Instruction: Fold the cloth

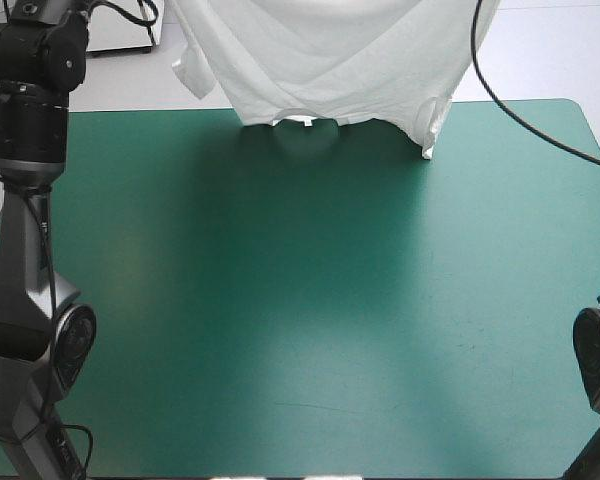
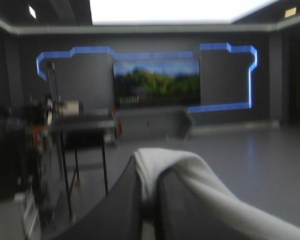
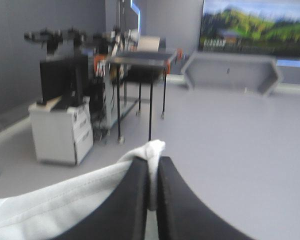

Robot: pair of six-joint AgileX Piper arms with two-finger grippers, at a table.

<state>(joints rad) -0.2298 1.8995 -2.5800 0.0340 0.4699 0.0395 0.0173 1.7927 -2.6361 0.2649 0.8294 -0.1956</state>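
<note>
Left arm is raised at the desk's left side. Left jaws nearly closed, pinching a white fold of the T-shirt, seen in the left wrist view. Shirt hangs in the air between both arms over the far edge of the desk, opened out wide, neck hole and sleeves at the low end. Low end is right at the far edge; can't tell if it touches. Teal-green cover is bare in front of it. Right jaws also nearly closed on a white fold, cloth trailing off toward the other arm. Progress looks early: shirt picked up and stretched out, no fold visible. Left to do: lay it flat, fold it.
</note>
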